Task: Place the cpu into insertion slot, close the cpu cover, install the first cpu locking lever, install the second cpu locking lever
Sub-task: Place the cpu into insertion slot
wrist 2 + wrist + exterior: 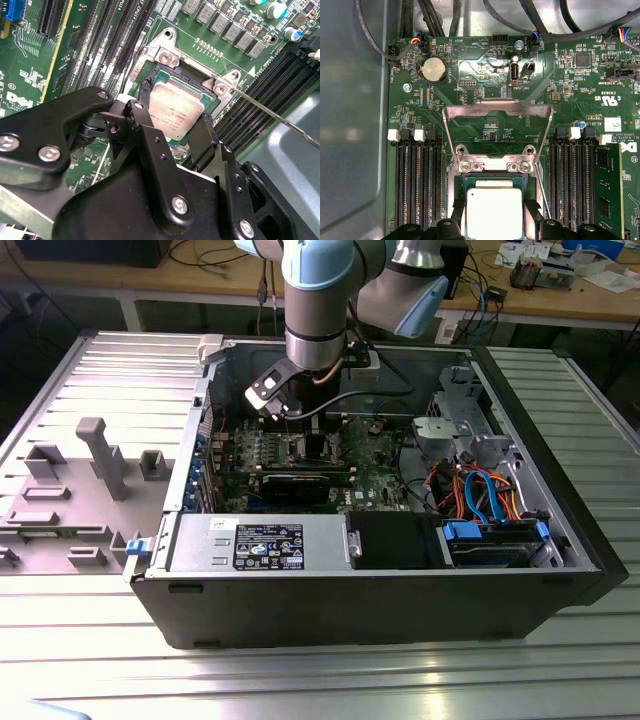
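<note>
**The gripper (303,423) is holding the cpu (176,111) at the insertion slot (186,75).**

In the exterior view, the arm (318,300) is reaching down into the open computer case (400,590) on the tabletop (300,680), with the gripper hanging toward eleven o'clock of the case's middle. In the second wrist view, the fingers (200,140) are clenching the cpu's opposite edges over the slot. In the first wrist view, the cpu (494,212) is lying between the fingers (532,210), and the cpu cover (497,103) is standing open beyond it.
</note>
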`<state>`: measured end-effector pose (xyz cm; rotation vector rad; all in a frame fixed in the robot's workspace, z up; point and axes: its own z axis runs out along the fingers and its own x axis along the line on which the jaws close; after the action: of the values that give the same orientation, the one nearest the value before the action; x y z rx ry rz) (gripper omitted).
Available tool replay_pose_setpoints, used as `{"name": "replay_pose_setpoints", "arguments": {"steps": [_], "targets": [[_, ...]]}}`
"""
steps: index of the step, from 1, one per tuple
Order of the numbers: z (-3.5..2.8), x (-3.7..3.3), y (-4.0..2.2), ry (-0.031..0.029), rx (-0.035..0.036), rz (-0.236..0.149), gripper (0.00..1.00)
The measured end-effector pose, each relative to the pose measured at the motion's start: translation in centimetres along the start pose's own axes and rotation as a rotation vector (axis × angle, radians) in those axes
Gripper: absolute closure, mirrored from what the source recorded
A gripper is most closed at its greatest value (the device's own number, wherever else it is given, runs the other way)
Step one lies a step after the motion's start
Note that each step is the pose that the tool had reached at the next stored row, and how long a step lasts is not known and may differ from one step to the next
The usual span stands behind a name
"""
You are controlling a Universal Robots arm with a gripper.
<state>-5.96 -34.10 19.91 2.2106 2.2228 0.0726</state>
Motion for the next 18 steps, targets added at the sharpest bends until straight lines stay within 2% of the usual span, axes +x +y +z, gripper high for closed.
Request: {"name": "replay_pose_setpoints", "arguments": {"steps": [18], "targets": [[-0.23,0.01,0.01,0.0,-0.0001,0.0,0.46]]}}
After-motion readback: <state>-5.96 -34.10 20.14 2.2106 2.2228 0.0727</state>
